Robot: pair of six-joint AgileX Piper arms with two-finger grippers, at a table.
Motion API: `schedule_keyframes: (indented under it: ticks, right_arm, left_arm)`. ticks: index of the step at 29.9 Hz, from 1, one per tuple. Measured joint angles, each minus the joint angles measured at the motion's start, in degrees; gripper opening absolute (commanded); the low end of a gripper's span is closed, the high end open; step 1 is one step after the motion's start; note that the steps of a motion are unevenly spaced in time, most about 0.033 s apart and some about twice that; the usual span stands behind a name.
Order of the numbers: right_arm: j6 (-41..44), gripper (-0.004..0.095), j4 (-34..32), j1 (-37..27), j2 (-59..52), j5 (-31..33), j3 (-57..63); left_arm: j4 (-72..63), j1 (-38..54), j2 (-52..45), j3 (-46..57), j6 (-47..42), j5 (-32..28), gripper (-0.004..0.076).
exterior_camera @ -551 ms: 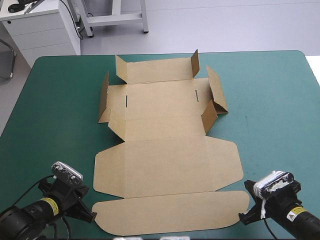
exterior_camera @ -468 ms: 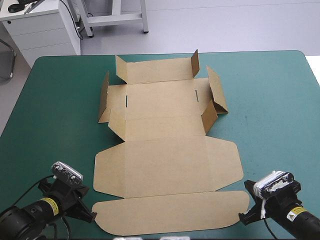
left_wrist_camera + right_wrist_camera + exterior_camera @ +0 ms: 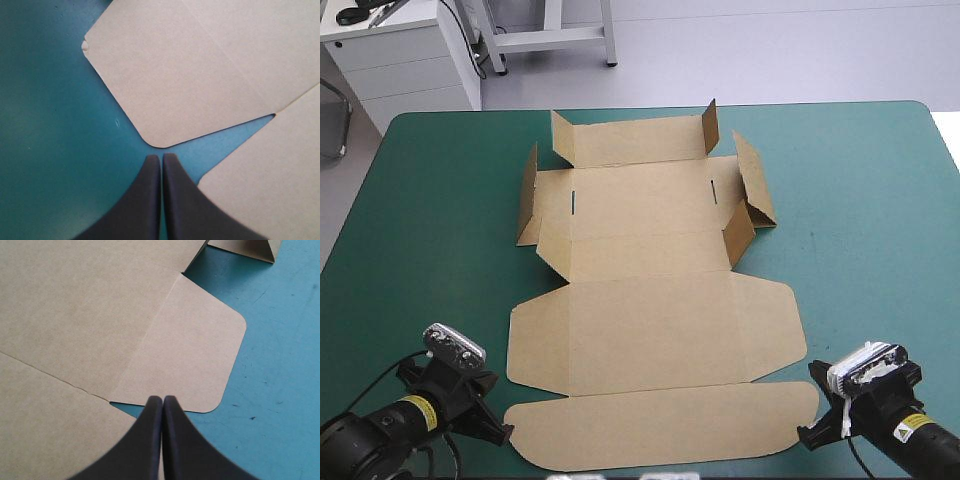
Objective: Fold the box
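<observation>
Your left pincer (image 3: 161,157) is fully closed: its two black fingers meet in one pointed arch with nothing between them. It sits over the teal-green tabletop (image 3: 45,125). Just ahead of its tips, and clear of them, lies a rounded corner of the brown box (image 3: 200,75). Beside the pincer, toward the box's middle, the long near flap (image 3: 270,180) lies flat, split from that corner by a narrow notch.

Your right pincer (image 3: 162,399) is closed the same way and is empty. Its tips sit right at the edge of the opposite rounded flap (image 3: 195,355), where the notch cuts in — they are above the board, not touching it. Farther ahead of it, one raised wall (image 3: 245,247) stands up from the sheet.

From above, the box lies between the two pincers and stretches away from them — the near panels are flat, and the short walls (image 3: 527,195) at the far end are partly raised.
</observation>
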Motion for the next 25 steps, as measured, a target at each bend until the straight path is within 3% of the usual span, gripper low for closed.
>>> schedule_keyframes:
  ticks: [8,10,14,17,19,25]
  right_arm:
    - [0.00,0.0029,0.00,0.00,0.00,0.00,0.00]
    - [0.00,0.0120,0.00,0.00,0.00,0.00,0.00]
    - [0.00,0.0491,0.00,0.00,0.00,0.00,0.00]
    - [0.00,0.0696,0.00,0.00,0.00,0.00,0.00]
    - [0.41,0.0743,0.00,0.00,0.00,0.00,0.00]
    - [4.19,0.0745,-0.20,0.00,0.00,0.00,0.00]
  left_arm:
    - [0.00,0.00,0.00,0.00,0.00,0.00,-0.0008]
    - [0.00,0.00,0.00,0.00,0.00,0.00,-0.0008]
    - [0.00,0.00,0.00,0.00,0.00,0.05,-0.0008]
    - [0.00,0.00,0.00,0.00,-0.05,0.00,-0.0008]
    - [0.00,0.00,0.00,0.00,-0.05,0.00,-0.0008]
    - [0.00,0.00,0.00,0.00,-0.24,0.00,-0.0008]
